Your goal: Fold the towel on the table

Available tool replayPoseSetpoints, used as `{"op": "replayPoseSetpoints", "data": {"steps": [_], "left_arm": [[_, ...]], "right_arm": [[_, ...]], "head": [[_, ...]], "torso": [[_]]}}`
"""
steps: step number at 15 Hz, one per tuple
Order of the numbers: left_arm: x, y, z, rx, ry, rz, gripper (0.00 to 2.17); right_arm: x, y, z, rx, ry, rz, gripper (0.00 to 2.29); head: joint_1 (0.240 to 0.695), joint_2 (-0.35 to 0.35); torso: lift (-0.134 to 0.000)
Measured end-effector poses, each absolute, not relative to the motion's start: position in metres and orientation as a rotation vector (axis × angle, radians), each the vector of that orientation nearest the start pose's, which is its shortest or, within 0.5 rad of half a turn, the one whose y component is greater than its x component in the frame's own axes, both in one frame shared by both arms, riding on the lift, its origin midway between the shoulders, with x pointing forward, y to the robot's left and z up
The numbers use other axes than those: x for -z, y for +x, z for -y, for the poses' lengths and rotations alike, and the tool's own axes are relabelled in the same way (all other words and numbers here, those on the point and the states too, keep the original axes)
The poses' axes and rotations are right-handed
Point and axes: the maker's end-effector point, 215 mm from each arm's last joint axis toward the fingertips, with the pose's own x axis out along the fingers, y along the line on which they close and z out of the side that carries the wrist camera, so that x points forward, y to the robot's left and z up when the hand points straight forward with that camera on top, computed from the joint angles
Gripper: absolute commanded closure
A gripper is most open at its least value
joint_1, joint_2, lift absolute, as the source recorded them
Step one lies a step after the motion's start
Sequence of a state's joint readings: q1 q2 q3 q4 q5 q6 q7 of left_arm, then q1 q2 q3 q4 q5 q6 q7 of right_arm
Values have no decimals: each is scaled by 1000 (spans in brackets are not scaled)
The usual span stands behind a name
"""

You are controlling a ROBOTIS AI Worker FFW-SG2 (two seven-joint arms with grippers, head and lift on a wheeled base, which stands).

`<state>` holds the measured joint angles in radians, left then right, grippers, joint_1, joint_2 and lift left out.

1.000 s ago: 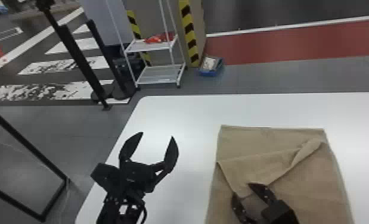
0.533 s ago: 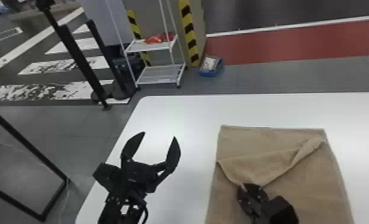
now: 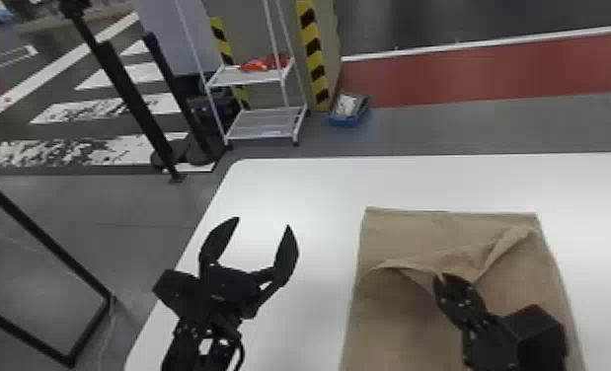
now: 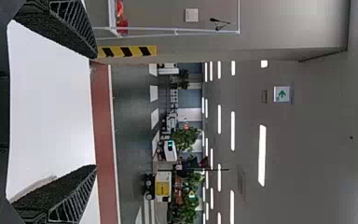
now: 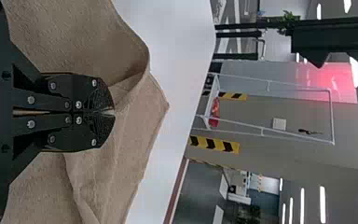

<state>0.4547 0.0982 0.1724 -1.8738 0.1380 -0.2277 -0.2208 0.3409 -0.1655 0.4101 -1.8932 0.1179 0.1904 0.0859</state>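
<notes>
The towel (image 3: 402, 234) is pinched by the right pincer (image 3: 442, 278); the left pincer (image 3: 263, 223) is spread open above the worktop (image 3: 314, 187)

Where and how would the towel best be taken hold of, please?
The towel is probably best gripped at its flap's loose edge, from the robot's side, where the right gripper pinches it: that edge rises off the layer beneath, so fingers can straddle it.

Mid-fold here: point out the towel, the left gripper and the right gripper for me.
Towel (image 3: 393, 315): head view, on the cloth toward its near left side.
Left gripper (image 3: 263, 222): head view, midway between its spread fingertips.
Right gripper (image 5: 112, 112): right wrist view, where its fingertips meet.
</notes>
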Motion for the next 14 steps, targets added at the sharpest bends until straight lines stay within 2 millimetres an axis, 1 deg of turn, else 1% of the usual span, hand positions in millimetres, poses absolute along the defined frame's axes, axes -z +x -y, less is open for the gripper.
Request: {"op": "replayPoseSetpoints", "data": {"steps": [3,4,6,9,13,14], "left_arm": [[329,448,-296,87,44,94,29],[328,449,-296,87,44,95,29],[328,450,-297,83,45,97,29],[325,451,-298,76,43,103,29],[326,455,-299,73,47,100,29],[328,456,-297,75,47,96,29]], "right_arm": [[382,429,78,-424,-115,-146,1298],[368,429,100,-391,-99,-121,1298],[349,432,141,-330,-88,-89,1298],[338,438,199,-247,-66,-75,1298],[345,438,265,-161,-50,-78,1298],[348,438,278,-144,-49,-78,1298]], "head": [[695,292],[695,250],[695,208],[695,131],[695,60],[695,27]], "torso": [[-114],[-114],[-114],[-114],[-114],[-114]]}}
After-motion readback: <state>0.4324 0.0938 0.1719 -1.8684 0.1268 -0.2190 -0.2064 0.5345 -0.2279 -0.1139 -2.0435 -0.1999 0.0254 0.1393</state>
